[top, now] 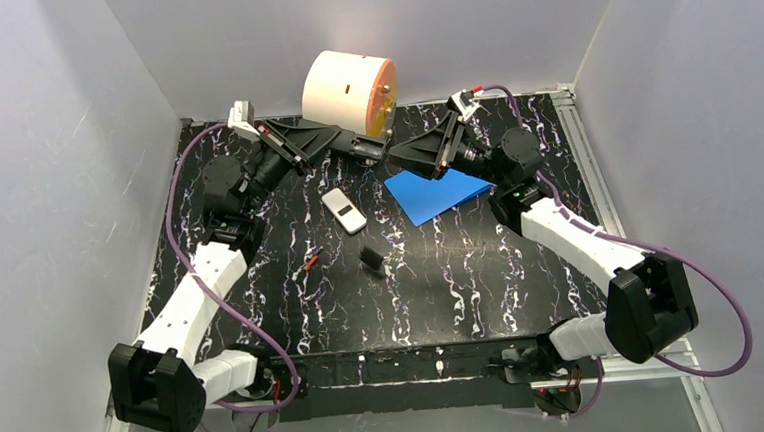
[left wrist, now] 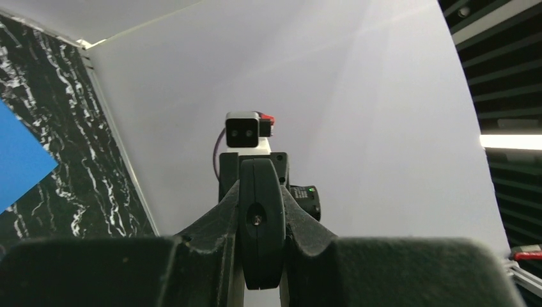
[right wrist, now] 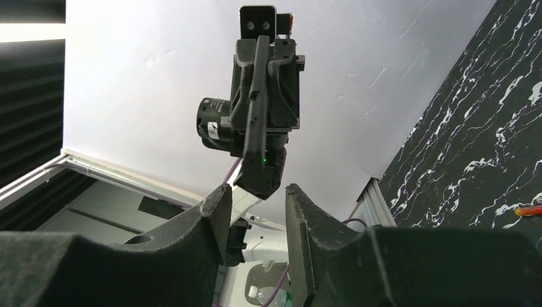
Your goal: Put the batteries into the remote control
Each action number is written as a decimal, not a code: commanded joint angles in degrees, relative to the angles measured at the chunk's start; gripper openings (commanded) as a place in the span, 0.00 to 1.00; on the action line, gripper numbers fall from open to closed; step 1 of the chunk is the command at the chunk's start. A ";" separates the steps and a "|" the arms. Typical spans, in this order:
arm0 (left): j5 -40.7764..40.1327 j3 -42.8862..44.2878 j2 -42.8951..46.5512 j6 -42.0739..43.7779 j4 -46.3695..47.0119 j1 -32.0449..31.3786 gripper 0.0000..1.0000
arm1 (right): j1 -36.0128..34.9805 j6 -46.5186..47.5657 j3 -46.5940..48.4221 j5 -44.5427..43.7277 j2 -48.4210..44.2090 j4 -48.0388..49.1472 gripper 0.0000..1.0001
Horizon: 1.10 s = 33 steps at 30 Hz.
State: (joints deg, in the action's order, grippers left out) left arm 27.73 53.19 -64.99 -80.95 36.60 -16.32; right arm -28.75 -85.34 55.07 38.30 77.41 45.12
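My left gripper (top: 334, 130) is raised over the far middle of the table and shut on a black remote control (left wrist: 261, 217), which is held aslant between its fingers (left wrist: 214, 220). My right gripper (top: 400, 159) faces it tip to tip with open jaws (right wrist: 255, 198). The black remote's lower end (right wrist: 261, 173) hangs just beyond them, untouched. The batteries (top: 311, 261), one orange-red and one dark, lie together on the black marbled table left of centre. The orange-red one also shows at the edge of the right wrist view (right wrist: 528, 210).
A white remote (top: 344, 210) lies on the table below the grippers. A small black piece (top: 372, 258) lies near the middle. A blue sheet (top: 435, 193) lies under the right arm. A cream and orange roll (top: 348, 93) stands at the back wall.
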 commanded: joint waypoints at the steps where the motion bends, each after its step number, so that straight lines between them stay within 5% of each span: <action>1: -2.22 -1.39 0.60 4.95 -0.83 -0.05 0.00 | -0.12 0.72 -2.04 -2.42 -0.69 -0.84 0.44; 12: -3.83 -2.99 4.85 25.27 -23.50 0.54 0.00 | 0.85 35.20 2.46 -2.41 -1.33 -40.20 0.46; 21: -15.69 3.55 8.83 39.88 -46.75 0.67 0.00 | -3.36 52.28 2.06 -10.67 1.38 -49.07 0.48; 33: -38.72 5.25 19.20 48.65 -65.53 0.67 0.00 | -25.00 61.84 15.72 -38.62 18.57 -50.25 0.62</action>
State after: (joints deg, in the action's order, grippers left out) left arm -1.39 56.21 -49.93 -36.84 -22.41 -15.90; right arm -49.28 -28.05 64.29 12.51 91.64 -6.35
